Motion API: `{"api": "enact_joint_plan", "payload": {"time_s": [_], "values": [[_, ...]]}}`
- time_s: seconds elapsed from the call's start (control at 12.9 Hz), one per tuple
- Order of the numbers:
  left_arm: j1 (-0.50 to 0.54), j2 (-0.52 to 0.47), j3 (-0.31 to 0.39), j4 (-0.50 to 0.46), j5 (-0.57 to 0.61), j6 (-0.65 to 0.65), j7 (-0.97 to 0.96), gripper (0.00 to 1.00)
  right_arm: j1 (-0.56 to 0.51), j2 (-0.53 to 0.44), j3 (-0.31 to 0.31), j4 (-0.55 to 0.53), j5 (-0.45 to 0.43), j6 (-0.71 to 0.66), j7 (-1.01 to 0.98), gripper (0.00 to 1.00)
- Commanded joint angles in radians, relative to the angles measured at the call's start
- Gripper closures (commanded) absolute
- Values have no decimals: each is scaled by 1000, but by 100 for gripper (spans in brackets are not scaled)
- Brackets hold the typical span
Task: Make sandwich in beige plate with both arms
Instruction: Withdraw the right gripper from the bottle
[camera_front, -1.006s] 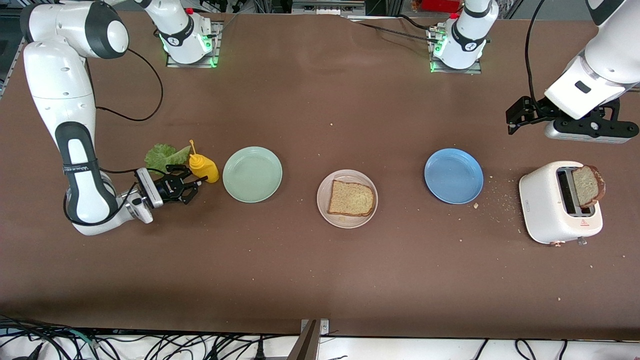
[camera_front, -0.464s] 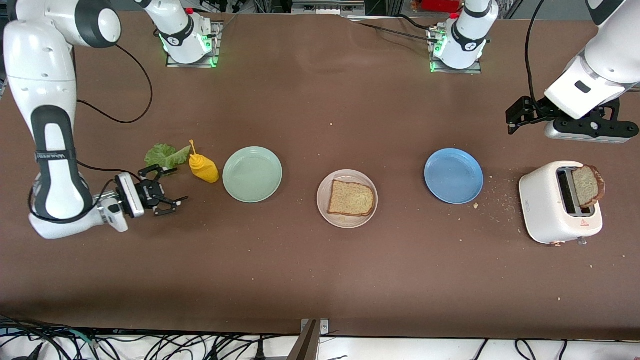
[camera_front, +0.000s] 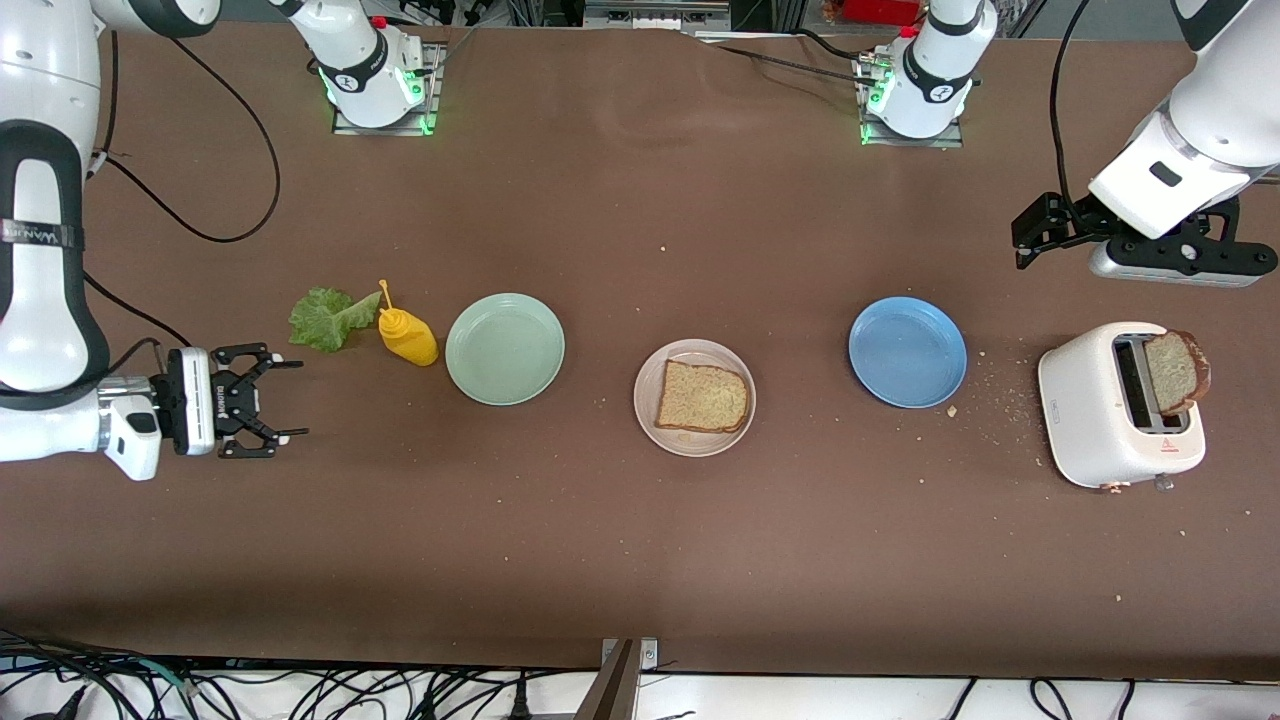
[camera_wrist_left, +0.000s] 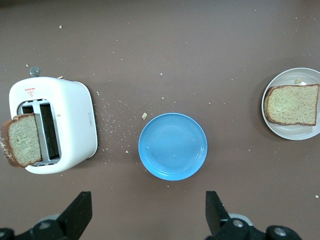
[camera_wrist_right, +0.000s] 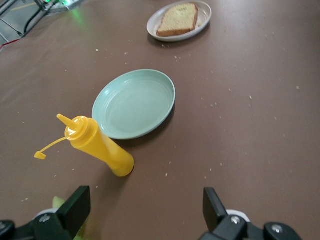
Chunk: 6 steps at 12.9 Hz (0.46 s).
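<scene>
One bread slice (camera_front: 702, 397) is being carried by the beige plate (camera_front: 650, 370), another by the toaster (camera_front: 1115, 405). The right gripper (camera_front: 280, 400), fingers spread and empty, is being held near the lettuce leaf (camera_front: 320, 318) (beside the yellow bottle (camera_front: 407, 335)). The left gripper (camera_wrist_left: 147, 212), likewise spread, is being kept waiting over the table by the blue plate (camera_front: 907, 351).

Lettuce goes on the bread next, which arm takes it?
Probably right: its open gripper is raised near the lettuce, while the left gripper waits by the toaster at its own end.
</scene>
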Motion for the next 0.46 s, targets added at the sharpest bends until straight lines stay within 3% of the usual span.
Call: {"api": "enact_joint_plan", "payload": {"time_s": [0.0, 0.39], "values": [[-3, 6, 1, 19, -17, -5, -3, 0, 23, -102, 9, -80, -128, 26, 230, 0], [-3, 8, 1, 19, -17, -5, -3, 0, 89, -266, 11, -234, -326, 101, 763, 0]]}}
